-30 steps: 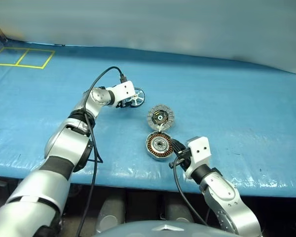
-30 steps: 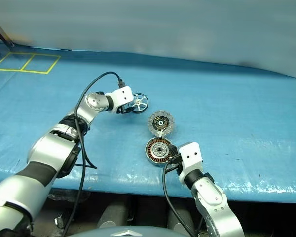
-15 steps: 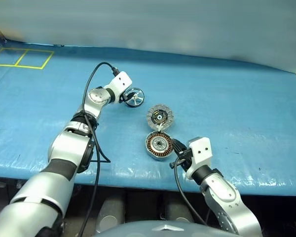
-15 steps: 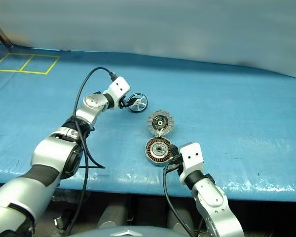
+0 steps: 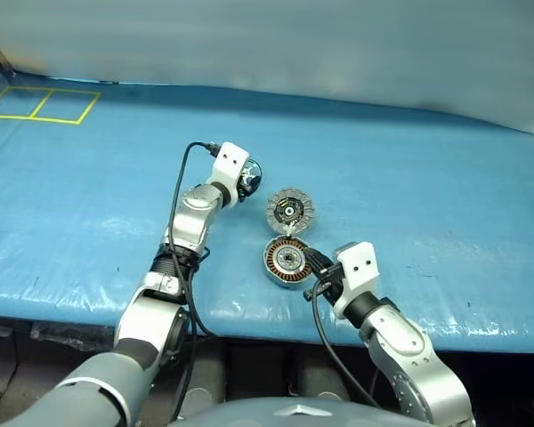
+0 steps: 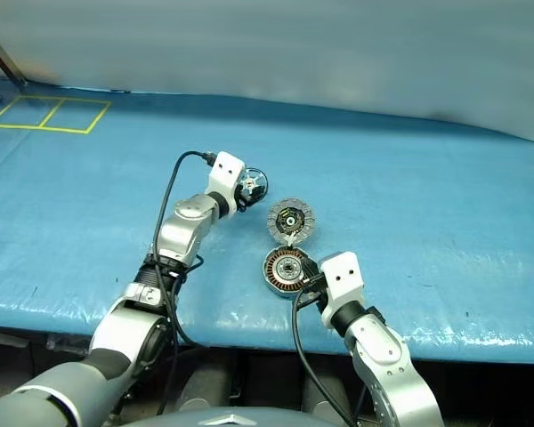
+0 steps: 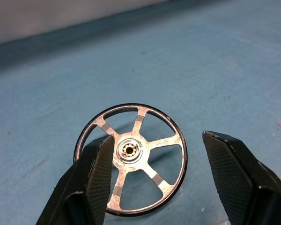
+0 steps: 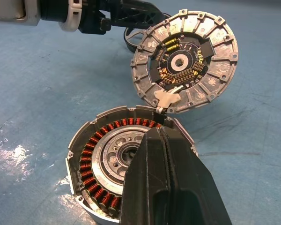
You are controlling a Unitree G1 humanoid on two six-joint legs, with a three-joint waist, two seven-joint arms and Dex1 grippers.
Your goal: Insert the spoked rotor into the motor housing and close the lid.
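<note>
The single spoked rotor lies on the blue table cover between the parted fingers of the left gripper, ungripped; a second ago that gripper reached it from the robot's left, and it now stands over it from the near side. One motor housing sits nearby with its one lid swung open. The right gripper, fingers closed together and empty, remains at the housing's right rim.
</note>
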